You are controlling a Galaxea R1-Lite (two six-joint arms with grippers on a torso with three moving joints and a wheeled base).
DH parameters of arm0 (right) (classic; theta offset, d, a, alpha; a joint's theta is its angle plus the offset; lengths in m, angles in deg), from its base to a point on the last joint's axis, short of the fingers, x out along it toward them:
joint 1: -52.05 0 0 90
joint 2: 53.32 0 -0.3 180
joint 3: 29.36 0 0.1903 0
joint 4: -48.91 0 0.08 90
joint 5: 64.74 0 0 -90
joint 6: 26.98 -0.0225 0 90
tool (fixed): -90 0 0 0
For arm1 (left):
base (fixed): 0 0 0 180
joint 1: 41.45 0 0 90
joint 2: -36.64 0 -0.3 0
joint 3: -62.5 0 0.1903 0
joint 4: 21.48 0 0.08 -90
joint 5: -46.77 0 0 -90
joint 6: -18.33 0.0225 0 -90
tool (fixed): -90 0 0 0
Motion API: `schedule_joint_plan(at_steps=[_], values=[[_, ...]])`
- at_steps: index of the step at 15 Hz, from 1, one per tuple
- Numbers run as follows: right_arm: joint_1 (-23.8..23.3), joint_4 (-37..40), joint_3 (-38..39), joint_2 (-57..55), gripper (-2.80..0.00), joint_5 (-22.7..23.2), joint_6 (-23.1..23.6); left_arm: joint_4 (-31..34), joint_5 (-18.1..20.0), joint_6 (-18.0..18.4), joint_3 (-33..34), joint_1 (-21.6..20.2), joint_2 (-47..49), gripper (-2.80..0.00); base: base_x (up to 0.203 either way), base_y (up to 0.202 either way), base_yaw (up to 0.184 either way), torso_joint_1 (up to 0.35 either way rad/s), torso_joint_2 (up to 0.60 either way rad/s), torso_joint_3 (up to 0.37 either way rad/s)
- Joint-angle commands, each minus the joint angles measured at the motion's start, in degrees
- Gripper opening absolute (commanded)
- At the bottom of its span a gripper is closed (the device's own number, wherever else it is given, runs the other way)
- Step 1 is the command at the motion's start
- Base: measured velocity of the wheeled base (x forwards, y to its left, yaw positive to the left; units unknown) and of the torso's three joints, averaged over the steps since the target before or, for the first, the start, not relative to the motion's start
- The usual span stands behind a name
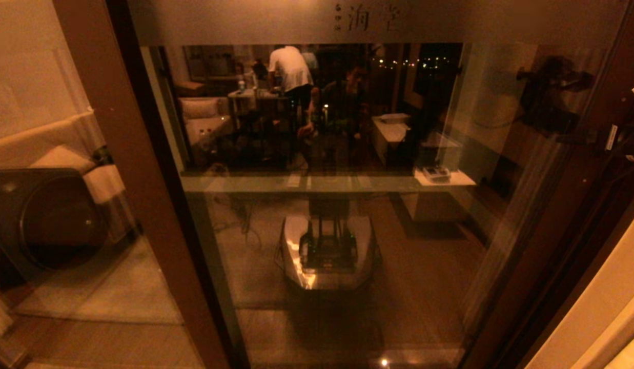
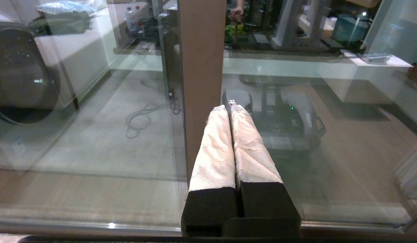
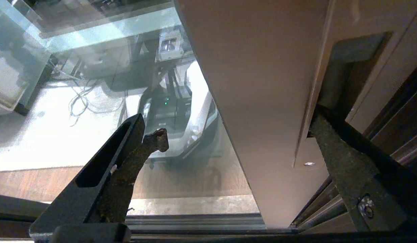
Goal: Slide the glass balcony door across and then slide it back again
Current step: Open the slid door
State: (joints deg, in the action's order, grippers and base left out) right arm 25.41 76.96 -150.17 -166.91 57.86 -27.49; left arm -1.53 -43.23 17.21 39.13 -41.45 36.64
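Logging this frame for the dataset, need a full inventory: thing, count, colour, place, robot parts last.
glass balcony door: 1, brown frame, clear pane, fills the middle of the head view; frosted top band with Chinese characters
recessed handle plate: 1, dark recess with a screw below it, on the door's right upright
neighbouring glass pane: 1, brown upright without handle, left of the door
washing machine: 1, dark round door, behind the left pane
cable: 1, dark, loose on the floor beyond the glass
left gripper: 1, white-wrapped fingers, shut, empty, facing the brown upright
right gripper: 1, black, open, one finger at the handle recess, the other over the glass
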Motion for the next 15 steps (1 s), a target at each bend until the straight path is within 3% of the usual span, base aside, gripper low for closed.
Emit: schedule_joint_plan(at_steps=[1, 15], values=[[0.2, 0.1, 0.1, 0.0, 0.0, 0.3, 0.0, 0.0, 0.0, 0.0, 1.2, 0.0, 0.0, -2.8, 0.0, 0.0, 0.0, 0.0, 0.0, 0.0], [1.3, 0.1, 1.3, 0.8, 0.0, 0.3, 0.0, -0.1, 0.0, 0.0, 1.2, 0.0, 0.0, -2.8, 0.0, 0.0, 0.0, 0.0, 0.0, 0.0]])
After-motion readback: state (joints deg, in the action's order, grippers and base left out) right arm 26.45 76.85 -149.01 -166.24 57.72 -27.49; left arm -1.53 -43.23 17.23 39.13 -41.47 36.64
